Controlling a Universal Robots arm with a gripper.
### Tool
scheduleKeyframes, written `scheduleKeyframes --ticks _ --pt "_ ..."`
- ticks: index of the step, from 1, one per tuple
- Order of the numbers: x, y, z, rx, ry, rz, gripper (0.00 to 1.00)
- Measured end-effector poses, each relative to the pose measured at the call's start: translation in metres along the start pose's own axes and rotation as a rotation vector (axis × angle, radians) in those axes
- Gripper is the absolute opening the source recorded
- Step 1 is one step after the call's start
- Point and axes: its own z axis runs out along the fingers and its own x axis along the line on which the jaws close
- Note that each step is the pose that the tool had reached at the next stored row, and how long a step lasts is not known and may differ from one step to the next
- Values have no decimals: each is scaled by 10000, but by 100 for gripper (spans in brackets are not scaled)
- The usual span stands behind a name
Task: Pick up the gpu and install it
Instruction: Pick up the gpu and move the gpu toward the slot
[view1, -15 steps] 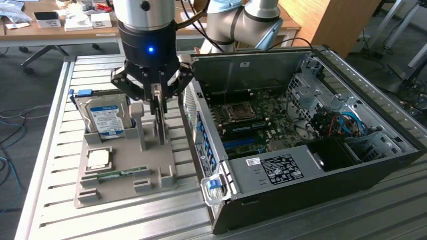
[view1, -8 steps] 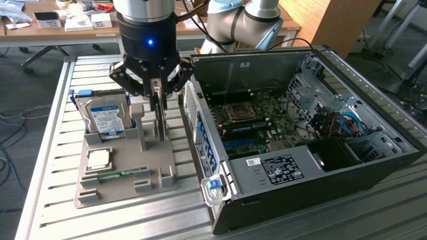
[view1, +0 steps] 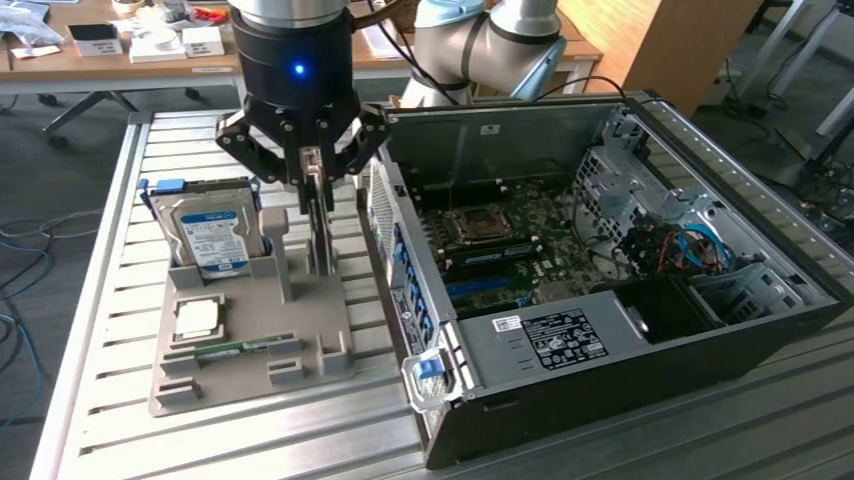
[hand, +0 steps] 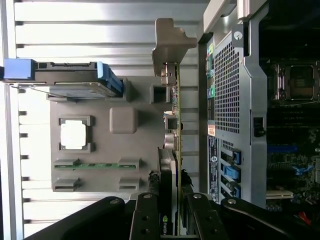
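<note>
we see the end effector (view1: 315, 192) half closed on the gpu (view1: 322, 245), card upright at the grey holder (view1: 227, 385) beside the open case (view1: 601, 410), wrist view gives its thin edge clamped between fingers (hand: 147, 220), exterior view its standing height

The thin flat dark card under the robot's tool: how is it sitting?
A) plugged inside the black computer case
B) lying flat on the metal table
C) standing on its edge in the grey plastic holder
C: the thin flat dark card stands upright on its edge in the grey plastic holder, with the tool at its top edge.
</note>
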Motion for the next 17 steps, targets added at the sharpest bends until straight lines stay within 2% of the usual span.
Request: scheduleKeyframes --ticks 6,17 --pt "-1 2 -52 -1 -1 0 27" --pt "-1 3 -64 2 2 0 27"
